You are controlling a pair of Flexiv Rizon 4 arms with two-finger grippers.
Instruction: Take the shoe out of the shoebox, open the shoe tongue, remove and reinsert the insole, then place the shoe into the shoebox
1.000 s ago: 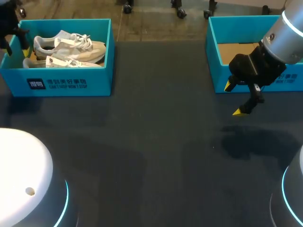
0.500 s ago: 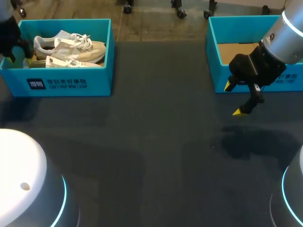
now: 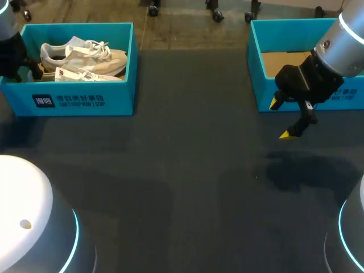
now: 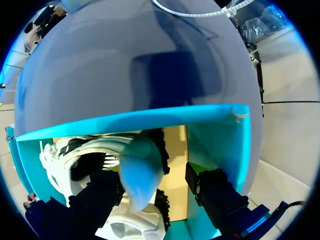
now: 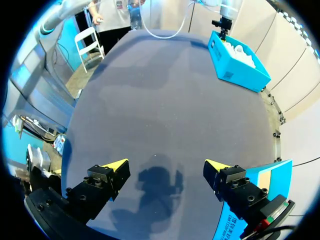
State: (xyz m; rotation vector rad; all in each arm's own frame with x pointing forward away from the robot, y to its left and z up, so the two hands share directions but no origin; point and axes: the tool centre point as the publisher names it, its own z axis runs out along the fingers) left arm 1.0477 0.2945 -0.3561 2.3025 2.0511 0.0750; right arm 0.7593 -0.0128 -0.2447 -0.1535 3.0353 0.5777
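Head view: dark table with two teal shoeboxes at its far side, well apart.
Left shoebox: far left of the table, lid off, with the pale shoes lying inside, white laces showing.
Left gripper: at the box's left end, dipped over the wall. In the left wrist view its dark fingers stand spread, released, one over a shoe's heel end and the other over the bare cardboard floor beside it; nothing is grasped.
Right shoebox: far right, brown floor showing.
Right gripper: hovers above the table just in front of the right shoebox, yellow tips wide apart, released and holding nothing.
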